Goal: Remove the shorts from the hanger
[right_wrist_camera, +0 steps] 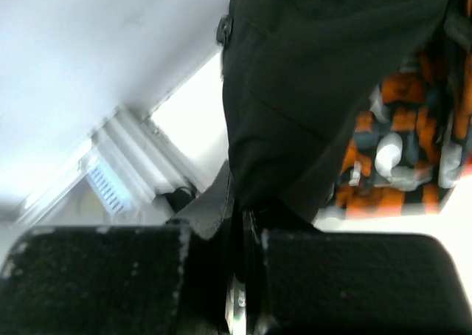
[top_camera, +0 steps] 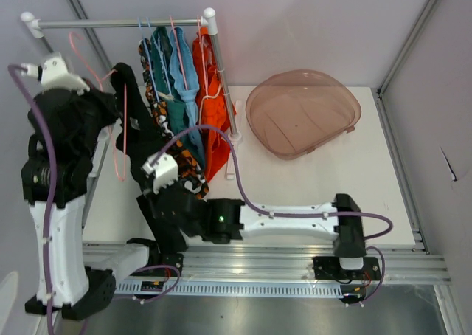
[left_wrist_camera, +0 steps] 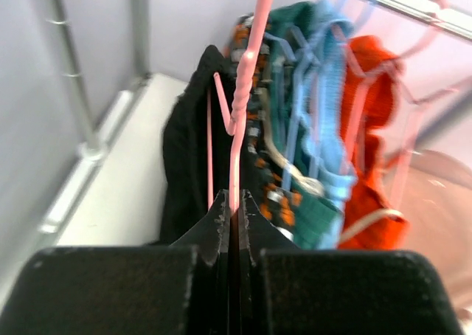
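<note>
Pale grey walls close in a white table, with a thin metal rack rod running across the far side.

My left gripper is clamped on the thin wire of a pink hanger. The wire rises straight up from between my fingertips to a twisted neck. Just beyond those fingertips, the black shorts droop from that hanger, soft, matte and limp. My right gripper is pinched shut on their lower edge, and the dark fabric bunches into folds right above its fingers.

Past the black pair, further from both tools, four more hang on thin wire hangers, pressed side by side:
- the patterned shorts, black with orange and white blotches
- the teal shorts
- the light blue shorts
- the orange shorts, with a pale cord dangling

Well off to my right sits a smooth, translucent brown tub, rounded and shallow.

I judge this to be the stripping step for the first pair, with one tool bracing the hanger and the other gripping the cloth. The next move calls for my right gripper to draw the fabric down and away from my left one, which keeps the wire steady. The pull should be smooth, because the wire is springy and the cloth could snag on a hanger arm. I can't tell how the waistband is fixed to the hanger. None of the shorts is free yet.
</note>
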